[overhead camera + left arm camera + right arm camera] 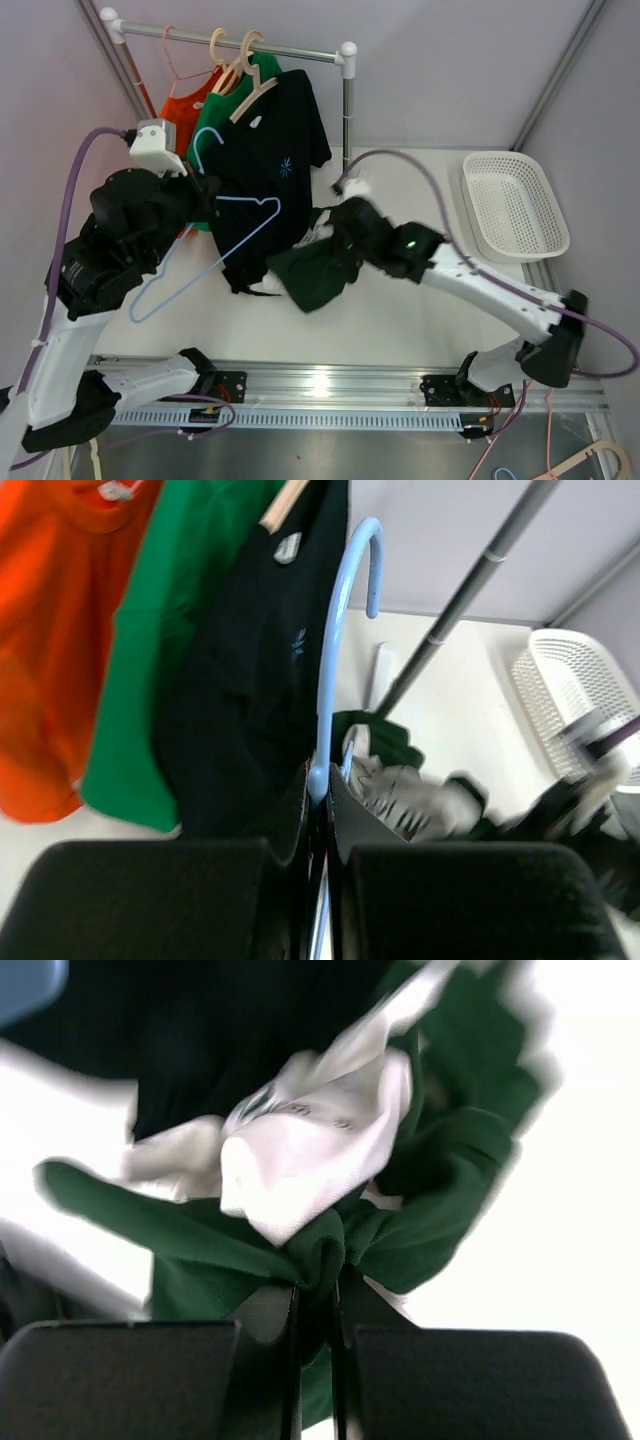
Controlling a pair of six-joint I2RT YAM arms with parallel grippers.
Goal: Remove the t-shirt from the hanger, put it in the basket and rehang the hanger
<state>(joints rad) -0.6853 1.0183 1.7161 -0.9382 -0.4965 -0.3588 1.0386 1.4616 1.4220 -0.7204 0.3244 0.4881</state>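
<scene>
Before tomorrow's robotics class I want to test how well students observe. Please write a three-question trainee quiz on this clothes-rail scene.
1. True or false: the left gripper is shut on the light blue wire hanger.
2. The right gripper grips: A) the dark green t-shirt; B) an orange shirt; C) a wooden hanger.
3. Fill in: the white plastic basket sits on the robot's ____ side.
Key: 1 true; 2 A; 3 right.

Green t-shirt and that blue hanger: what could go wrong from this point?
The right jaws pinch just a small fold of the dark green t-shirt, so it may slip out when pulled. The blue hanger, clamped in the left jaws, sits right beside the hanging black shirt and might snag or drag it.
</scene>
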